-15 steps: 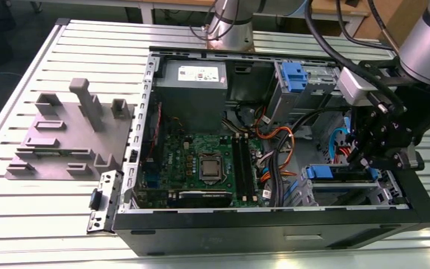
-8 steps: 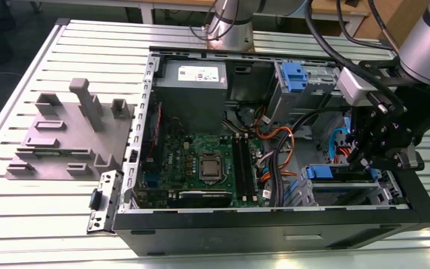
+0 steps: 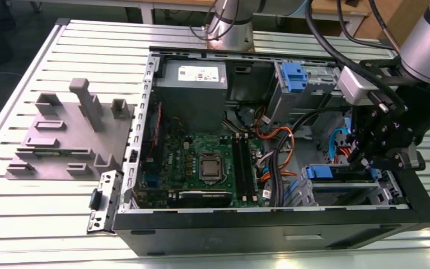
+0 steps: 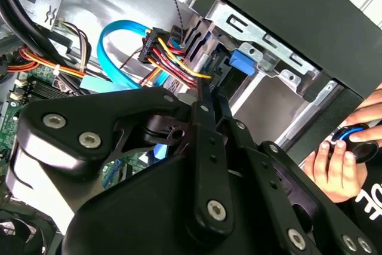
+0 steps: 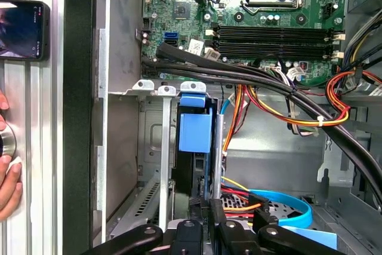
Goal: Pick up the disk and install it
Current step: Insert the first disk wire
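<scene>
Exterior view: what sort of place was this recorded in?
Likely a robotics lab or test bench: an open computer case lies on a slatted metal table, beside a grey fixture block, with the robot arm's base mounted behind.

We see an open computer case [image 3: 275, 224] on a slatted metal table [image 3: 20, 224]. Its green motherboard [image 3: 200, 162] sits centre, with a grey power supply [image 3: 192, 78] at twelve o'clock of it (white sticker on top). A grey fixture [image 3: 58, 134] lies at nine o'clock of the case.
</scene>
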